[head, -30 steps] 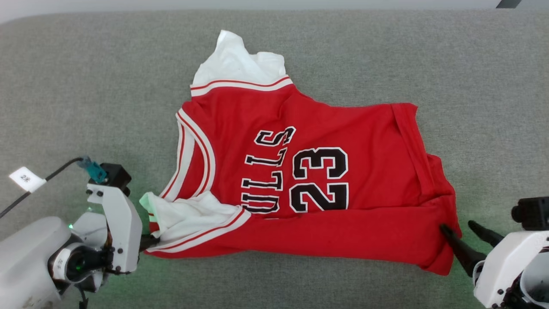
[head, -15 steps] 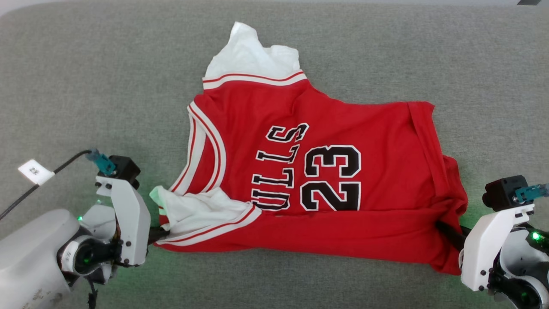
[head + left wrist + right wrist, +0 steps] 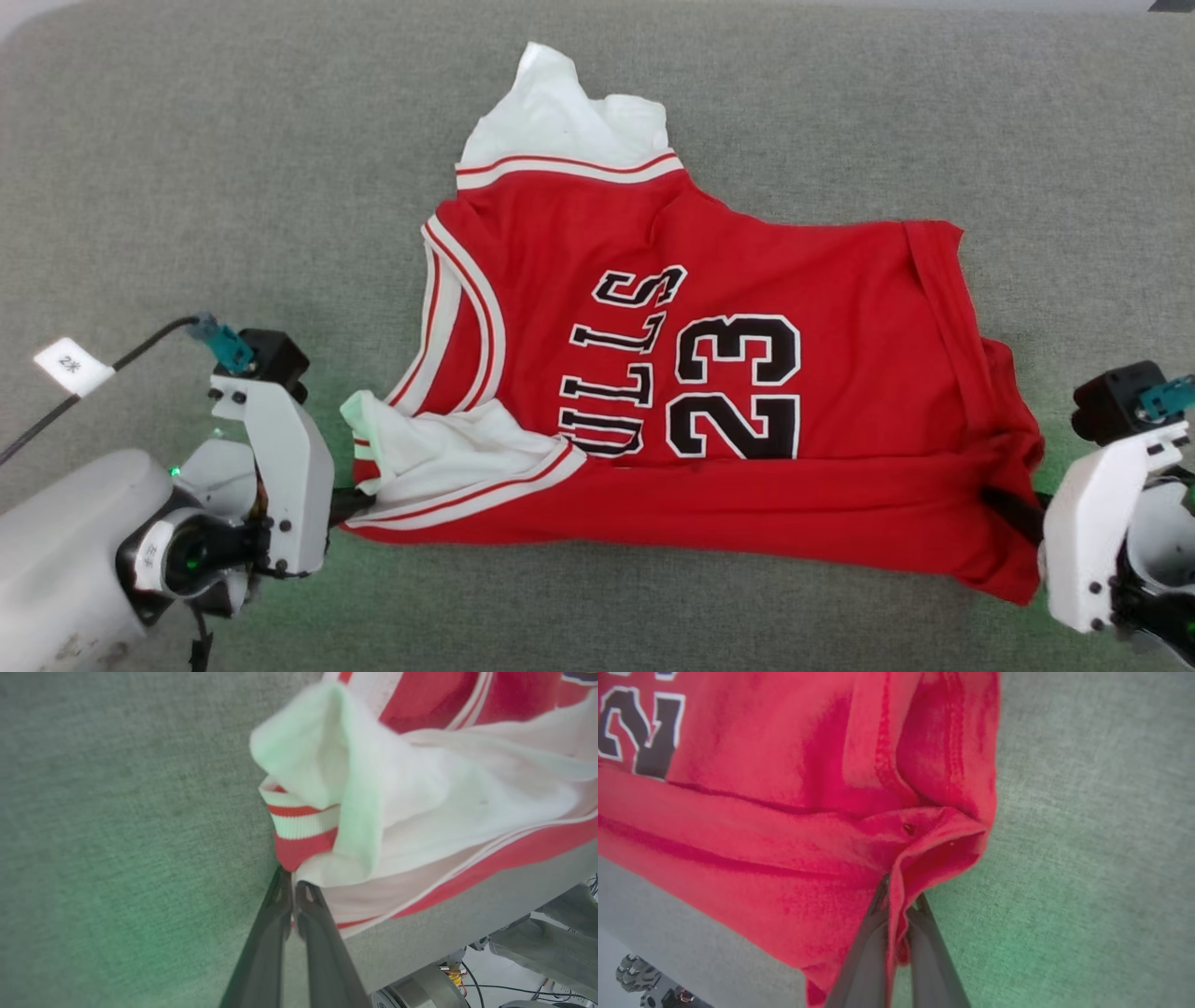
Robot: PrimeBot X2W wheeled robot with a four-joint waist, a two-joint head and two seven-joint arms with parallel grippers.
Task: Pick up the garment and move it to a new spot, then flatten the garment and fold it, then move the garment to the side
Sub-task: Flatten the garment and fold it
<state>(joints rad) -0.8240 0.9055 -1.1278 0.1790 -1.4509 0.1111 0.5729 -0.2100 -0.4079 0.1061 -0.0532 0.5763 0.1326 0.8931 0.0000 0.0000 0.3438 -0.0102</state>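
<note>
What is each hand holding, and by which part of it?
Both hold the garment: the left hand pinches the striped trim edge by the white sleeve, the right hand a red fold at the hem corner.

garment [image 3: 840,373] lettering [image 3: 605,387]: start hidden under fold | cable tag [image 3: 73,366]: print unreadable

garment [image 3: 709,373]: red jersey, black white-edged "23" and partly covered lettering facing up, turned sideways | white sleeves, red-white striped trim | near long edge folded over; near-left sleeve bunched, far sleeve sticking out | neck left, hem right, wrinkled at right corner | lies mid grey fabric surface [image 3: 187,187]
</note>
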